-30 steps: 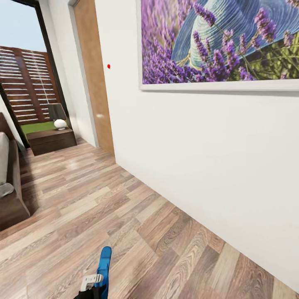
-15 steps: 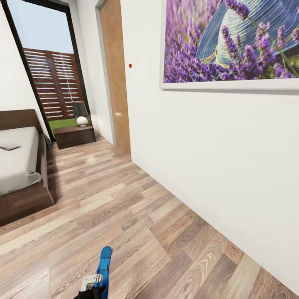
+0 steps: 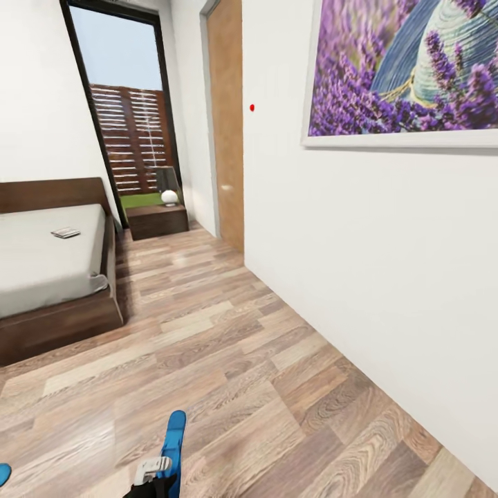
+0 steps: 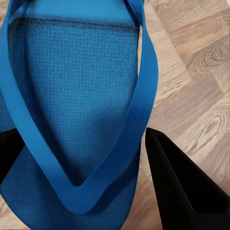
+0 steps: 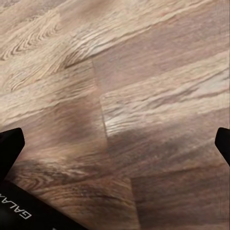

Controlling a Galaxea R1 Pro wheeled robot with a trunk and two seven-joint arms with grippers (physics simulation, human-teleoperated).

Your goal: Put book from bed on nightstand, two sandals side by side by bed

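Sandal in bright blue stands up on edge from the left claw at the bottom of the head view, pinched there above the wooden floor. Seen from the left wrist, that same sandal spreads wide between the two dark fingers, its V-shaped strap running down to a point near the claw, and the fingers close in against its edges. A sliver of a second blue sandal peeks in at the lower left corner, off to the left of the left claw. The right claw hangs spread over bare floorboards, with only its two dark fingertips showing at the sides and nothing between them. Well ahead of the left claw and to its left lies the bed, with the book resting flat on the grey mattress. Farther on, beyond the bed's far corner, the nightstand sits by the tall window, carrying a lamp. A lavender painting hangs on the white wall to the right of both claws.
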